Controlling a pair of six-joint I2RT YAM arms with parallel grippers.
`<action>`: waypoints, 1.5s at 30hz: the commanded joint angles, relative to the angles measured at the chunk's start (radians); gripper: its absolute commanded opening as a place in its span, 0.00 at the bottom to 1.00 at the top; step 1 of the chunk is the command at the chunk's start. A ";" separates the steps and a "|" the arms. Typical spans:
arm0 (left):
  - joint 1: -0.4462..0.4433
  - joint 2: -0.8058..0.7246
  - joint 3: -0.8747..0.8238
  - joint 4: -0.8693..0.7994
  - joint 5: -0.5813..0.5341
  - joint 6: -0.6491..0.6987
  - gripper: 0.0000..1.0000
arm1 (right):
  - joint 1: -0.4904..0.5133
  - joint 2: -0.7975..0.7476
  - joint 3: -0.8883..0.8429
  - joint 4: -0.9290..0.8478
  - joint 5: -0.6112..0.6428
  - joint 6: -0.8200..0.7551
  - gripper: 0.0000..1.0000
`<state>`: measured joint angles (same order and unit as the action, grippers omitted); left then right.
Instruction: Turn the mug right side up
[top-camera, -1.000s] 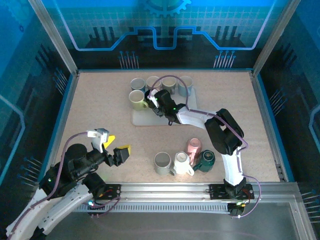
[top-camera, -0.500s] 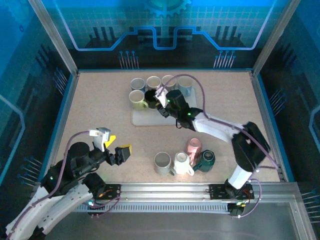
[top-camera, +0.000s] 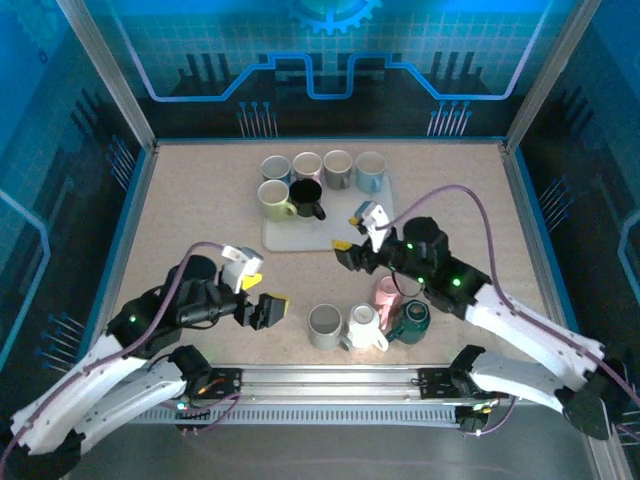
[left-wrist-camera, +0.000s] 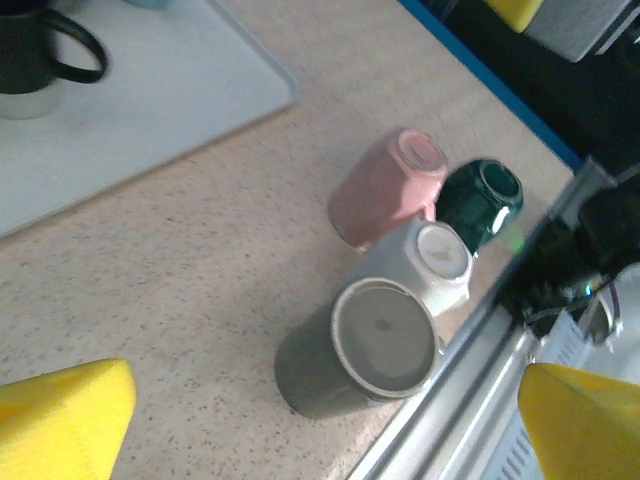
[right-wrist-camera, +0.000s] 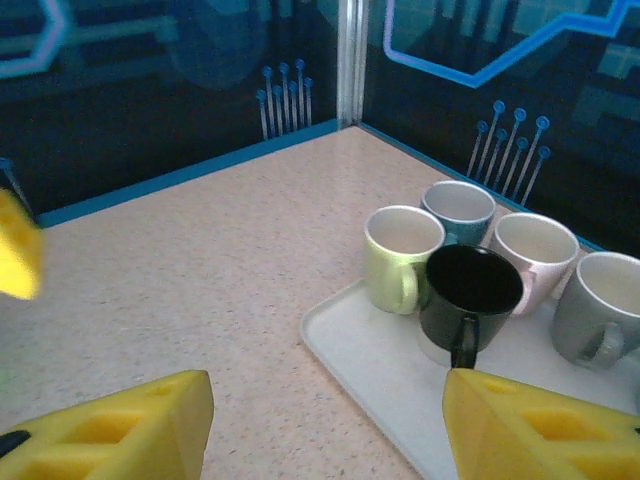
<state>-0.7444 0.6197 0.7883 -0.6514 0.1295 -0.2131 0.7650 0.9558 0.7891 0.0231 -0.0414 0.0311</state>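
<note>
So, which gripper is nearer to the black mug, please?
Right. The right gripper hangs by the tray's near edge, just right of the black mug; the left gripper is farther off, over the table.

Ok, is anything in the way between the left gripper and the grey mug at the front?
Nothing visible. Only bare table lies between the open left gripper and the grey mug. The white mug sits close against the grey one's far side, with the pink mug and green mug beyond it.
</note>
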 joint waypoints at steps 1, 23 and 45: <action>-0.093 0.101 0.091 -0.052 0.001 0.149 0.99 | 0.005 -0.090 -0.021 -0.027 -0.078 0.028 0.64; -0.308 0.507 0.147 -0.066 -0.111 0.932 0.99 | 0.008 -0.272 -0.048 -0.172 -0.260 0.000 0.66; -0.306 0.778 0.187 0.058 -0.073 0.940 0.99 | 0.018 -0.289 -0.074 -0.148 -0.298 0.021 0.67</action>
<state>-1.0447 1.3727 0.9432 -0.6300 0.0235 0.7136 0.7666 0.6777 0.7307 -0.1413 -0.3225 0.0387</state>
